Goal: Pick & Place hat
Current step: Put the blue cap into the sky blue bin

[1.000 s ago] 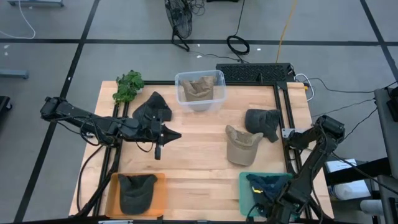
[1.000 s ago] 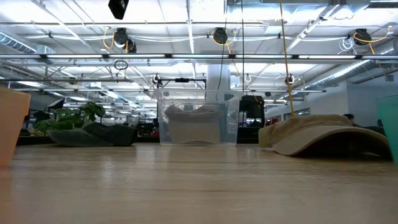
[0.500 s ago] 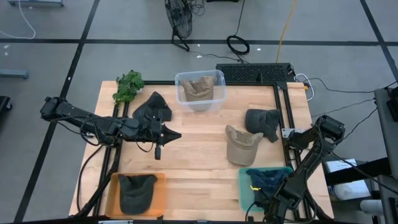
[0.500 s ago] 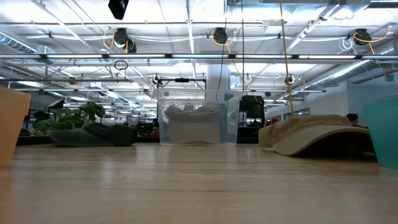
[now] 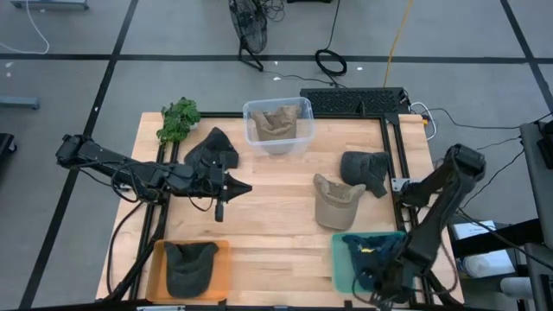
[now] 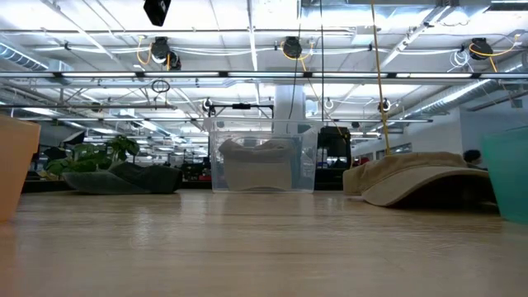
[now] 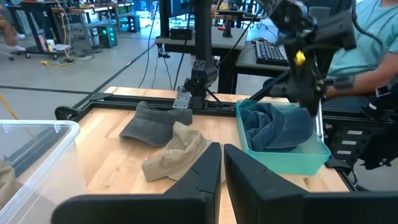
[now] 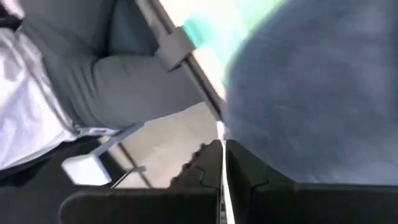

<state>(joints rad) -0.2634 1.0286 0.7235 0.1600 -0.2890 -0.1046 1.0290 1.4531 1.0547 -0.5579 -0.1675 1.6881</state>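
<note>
Since a second ago the right arm has moved slightly away from the table's near edge, still partly covering the blue hat (image 5: 370, 250) lying in the teal bin (image 5: 340, 263). The right gripper (image 5: 380, 281), fingers pressed shut and empty, hangs over that bin. The left gripper (image 5: 219, 210), nearly closed and holding nothing, waits mid-table.

A clear plastic bin (image 6: 262, 157) holding a tan hat is seen mid-table, a tan cap (image 6: 429, 177) to its right, a plant (image 6: 99, 157) and dark cap (image 6: 136, 177) left.
</note>
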